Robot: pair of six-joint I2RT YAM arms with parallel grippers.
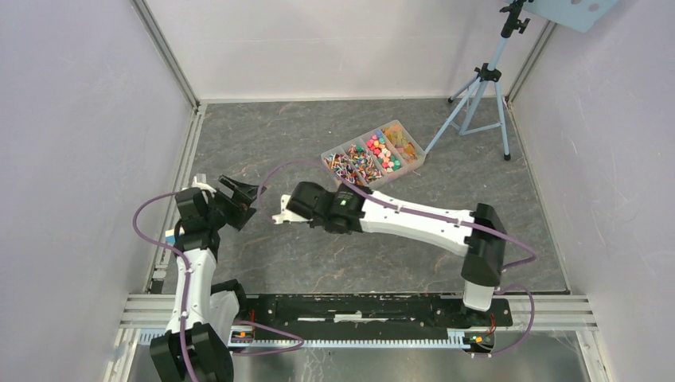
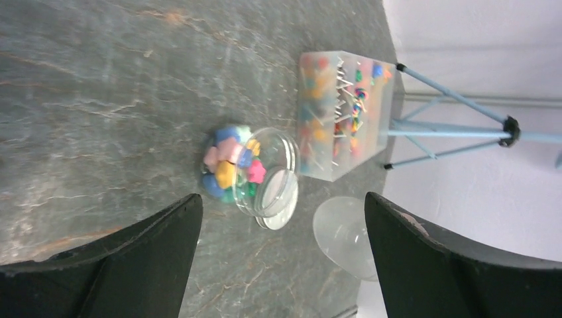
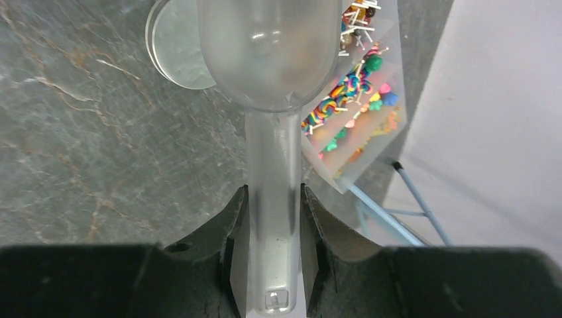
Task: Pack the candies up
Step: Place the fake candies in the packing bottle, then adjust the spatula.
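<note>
The candies fill a clear four-part tray (image 1: pixel 372 155), also in the left wrist view (image 2: pixel 344 112) and the right wrist view (image 3: pixel 354 112). More candies (image 2: pixel 232 165) sit in a small clear glass jar (image 2: pixel 265 179) on the table, with a round grey lid (image 2: pixel 281 217) beside it. My left gripper (image 2: pixel 283 199) is open and empty, a short way from the jar. My right gripper (image 3: pixel 274 192) is shut on the handle of a clear plastic scoop (image 3: pixel 268 53). The scoop's bowl looks empty and hangs next to the lid (image 3: pixel 173 46). In the top view the right arm hides the jar.
A light-blue tripod (image 1: pixel 481 87) stands at the back right, just behind the tray. White walls close in the dark stone table (image 1: pixel 318 255) on three sides. Both grippers (image 1: pixel 239 193) (image 1: pixel 290 208) sit close together at the table's left middle.
</note>
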